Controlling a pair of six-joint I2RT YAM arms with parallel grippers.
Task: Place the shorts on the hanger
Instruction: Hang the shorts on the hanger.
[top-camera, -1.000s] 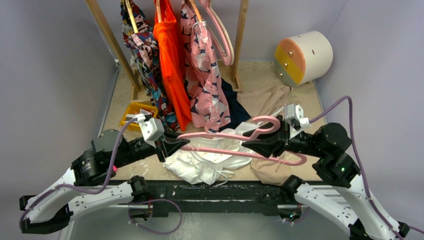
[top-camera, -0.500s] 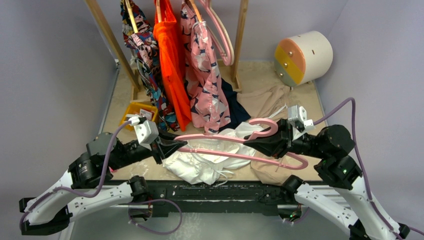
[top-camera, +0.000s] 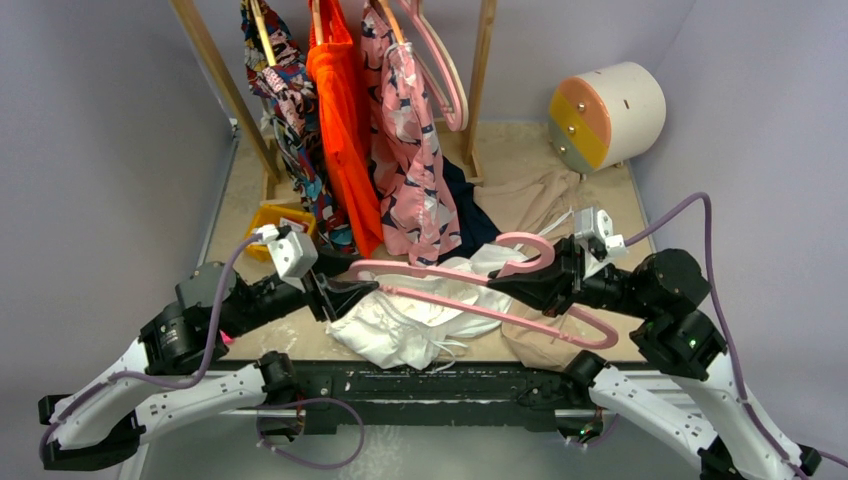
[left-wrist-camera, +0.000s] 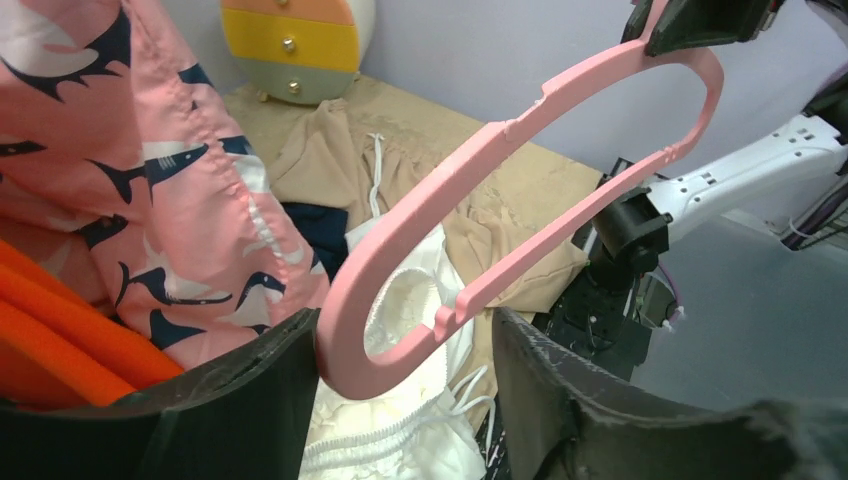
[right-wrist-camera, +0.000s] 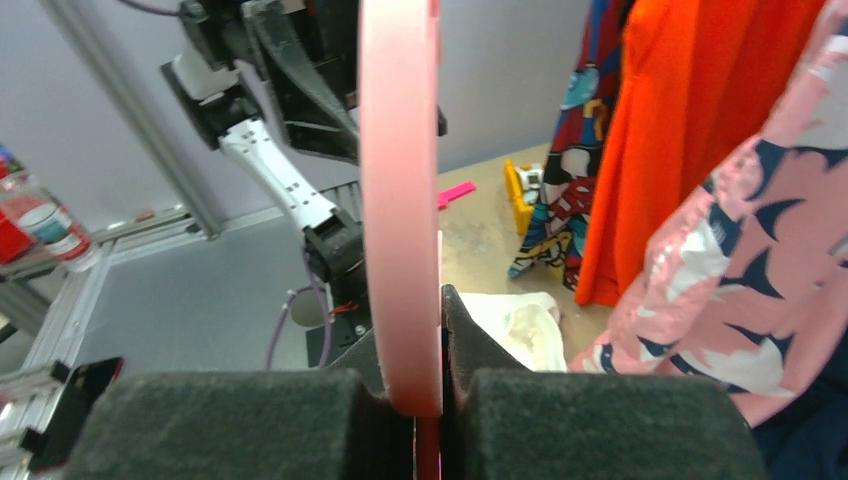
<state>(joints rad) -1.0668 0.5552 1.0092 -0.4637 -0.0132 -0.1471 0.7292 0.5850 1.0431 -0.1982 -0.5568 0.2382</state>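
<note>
The pink hanger (top-camera: 410, 269) hangs level above the table, stretched between my two grippers. My right gripper (top-camera: 505, 285) is shut on it just below the loop hook; in the right wrist view the pink bar (right-wrist-camera: 400, 200) is pinched between the pads (right-wrist-camera: 428, 390). My left gripper (top-camera: 345, 290) is open around the hanger's left end. In the left wrist view that rounded end (left-wrist-camera: 470, 165) sits between the spread fingers (left-wrist-camera: 405, 330), against the left one. The white shorts (top-camera: 400, 330) lie crumpled on the table under the hanger, waistband and drawstrings showing (left-wrist-camera: 400, 440).
A wooden rack at the back holds an orange garment (top-camera: 340, 120), a pink shark-patterned one (top-camera: 410, 150) and a spare hanger (top-camera: 445, 70). A tan garment (top-camera: 540, 195) lies behind the shorts. A round drawer unit (top-camera: 605, 115) stands back right, a yellow bin (top-camera: 270, 220) at the left.
My left gripper has opened and let go of the hanger's end. My right gripper has closed tight on the hanger near the hook. The hanger's right end has dropped slightly.
</note>
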